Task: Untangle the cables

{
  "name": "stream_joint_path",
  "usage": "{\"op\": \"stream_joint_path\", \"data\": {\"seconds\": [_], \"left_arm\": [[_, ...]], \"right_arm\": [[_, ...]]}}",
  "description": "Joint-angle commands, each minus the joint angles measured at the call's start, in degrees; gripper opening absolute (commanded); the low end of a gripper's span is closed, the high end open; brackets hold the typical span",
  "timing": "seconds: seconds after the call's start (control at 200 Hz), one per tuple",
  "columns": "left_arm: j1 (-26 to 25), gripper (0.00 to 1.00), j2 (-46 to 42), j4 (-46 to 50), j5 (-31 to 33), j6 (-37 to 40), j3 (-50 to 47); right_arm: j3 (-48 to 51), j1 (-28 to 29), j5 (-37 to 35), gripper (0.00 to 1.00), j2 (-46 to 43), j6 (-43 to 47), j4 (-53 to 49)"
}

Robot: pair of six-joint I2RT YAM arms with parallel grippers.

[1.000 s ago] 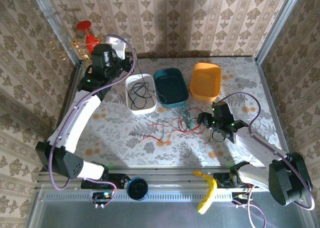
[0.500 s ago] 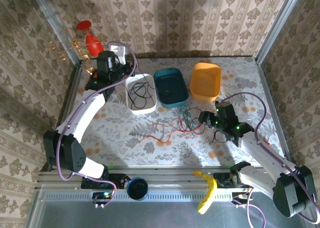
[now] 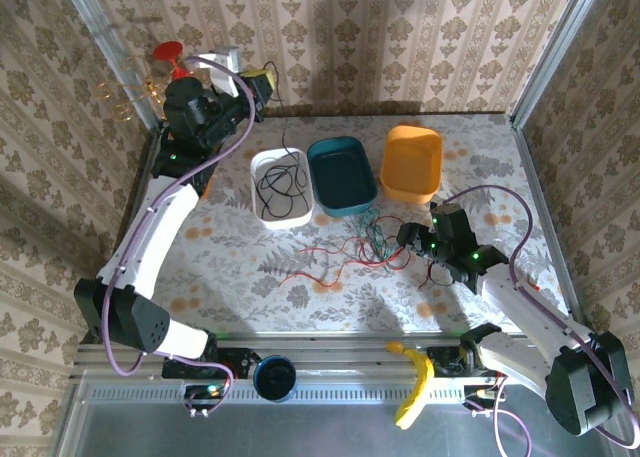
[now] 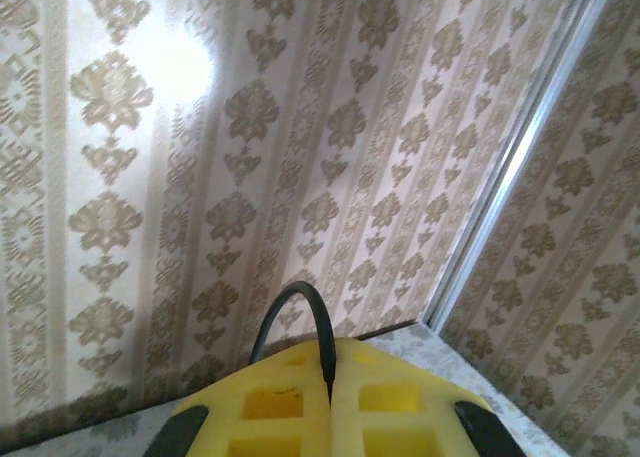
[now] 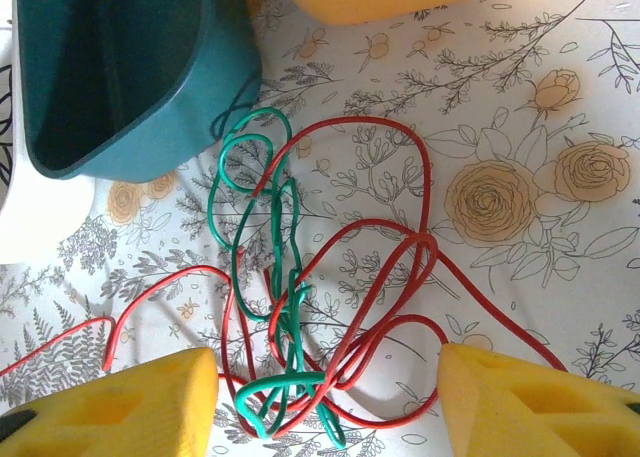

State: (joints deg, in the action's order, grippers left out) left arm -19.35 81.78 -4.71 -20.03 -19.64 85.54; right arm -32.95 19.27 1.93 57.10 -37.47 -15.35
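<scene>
Cables (image 5: 295, 297), thin glossy loops, red-green tangle

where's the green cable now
Top view: the green cable lies right of centre, tangled with the red cable just in front of the teal bin, by the right gripper.

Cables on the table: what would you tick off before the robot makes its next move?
1. Left gripper shut on the black cable: ok.
2. Black cable apart from the others, trailing into the white bin: ok.
3. Red cable and green cable separated: not ok, intertwined.
4. Right gripper open above that tangle: ok.
5. Green cable clear of the teal bin: cannot tell, a loop lies by its wall.
</scene>
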Motion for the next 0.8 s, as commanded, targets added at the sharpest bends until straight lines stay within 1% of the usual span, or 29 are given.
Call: {"op": "stream_joint_path", "data": {"seconds": [0.0, 0.07, 0.255, 0.44, 0.605, 0.79], "left_arm": [[1.2, 0.0, -1.6, 1.6, 2.5, 2.1, -4.0], [2.1, 0.0, -1.8, 1.7, 3.6, 2.2, -6.7], [4.4, 0.0, -1.2, -0.7, 3.6, 0.1, -12.7], [4.9, 0.0, 0.8, 0.0, 5.4, 0.9, -15.1], [4.3, 0.0, 6.1, 1.4, 4.7, 0.8, -15.7], [3.4, 0.0, 14.7, -0.8, 4.7, -1.0, -18.2]], "right_arm": [[0.7, 0.2, 0.7, 0.61, -0.9, 0.8, 1.0], [0.6, 0.2, 0.9, 0.61, -0.7, 1.0, 1.2], [0.5, 0.3, 0.8, 0.61, -0.4, 0.8, 1.0], [0.5, 0.2, 0.7, 0.61, -0.3, 0.6, 1.0], [0.3, 0.3, 0.7, 0.61, -0.1, 0.6, 0.9], [-0.9, 0.3, 0.5, 0.61, 0.1, 1.6, -0.6]]}}
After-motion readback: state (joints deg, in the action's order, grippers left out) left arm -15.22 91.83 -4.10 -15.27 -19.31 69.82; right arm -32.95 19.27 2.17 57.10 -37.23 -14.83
